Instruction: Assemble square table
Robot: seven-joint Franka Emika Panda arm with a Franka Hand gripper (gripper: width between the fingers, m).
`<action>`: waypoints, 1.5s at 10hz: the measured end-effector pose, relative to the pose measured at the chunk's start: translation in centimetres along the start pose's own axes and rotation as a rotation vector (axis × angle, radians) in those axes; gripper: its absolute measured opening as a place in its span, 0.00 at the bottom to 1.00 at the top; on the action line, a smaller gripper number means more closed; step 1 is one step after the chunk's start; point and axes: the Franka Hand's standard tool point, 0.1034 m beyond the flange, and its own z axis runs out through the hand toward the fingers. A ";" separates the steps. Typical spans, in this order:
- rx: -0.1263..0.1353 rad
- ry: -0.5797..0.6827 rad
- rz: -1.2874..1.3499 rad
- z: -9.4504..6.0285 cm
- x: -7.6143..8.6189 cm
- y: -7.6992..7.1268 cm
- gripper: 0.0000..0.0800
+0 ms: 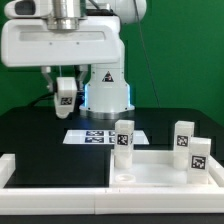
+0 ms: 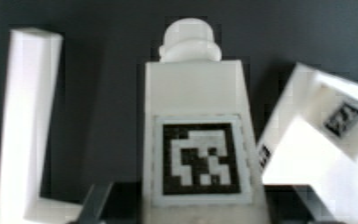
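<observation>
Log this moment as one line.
pincer: shut on leg, held aloft | tabletop: flat on table | marker board: beyond tabletop

A short white block leg with a rounded peg at one end [image 2: 195, 110] is filling the middle of the wrist view, its black-and-white square tag [image 2: 197, 152] facing the camera. Two dark gripper fingers [image 2: 114, 205] are sitting at either side of the leg's near end, though contact is hard to tell. A long white bar [image 2: 32, 110] is lying beside it on the black table surface [image 2: 101, 110], apart from it. Another white tagged block [image 2: 322, 125] is standing upright near its other side.
</observation>
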 end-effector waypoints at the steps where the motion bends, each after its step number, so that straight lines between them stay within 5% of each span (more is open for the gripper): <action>1: -0.018 0.080 0.034 -0.3 2.1 -0.5 0.36; 3: -0.044 0.182 0.090 -0.4 5.1 -2.5 0.36; 5: -0.102 0.296 0.096 -1.3 7.1 -3.0 0.36; 6: -0.142 0.326 0.080 -1.2 6.4 -2.0 0.36; 8: -0.284 0.447 0.052 -2.0 5.4 0.4 0.36; 11: -0.281 0.448 0.065 -0.7 4.7 -0.1 0.36; 14: -0.189 0.495 0.144 0.0 9.0 -4.1 0.36; 15: -0.127 0.515 0.226 -0.6 11.1 -5.8 0.36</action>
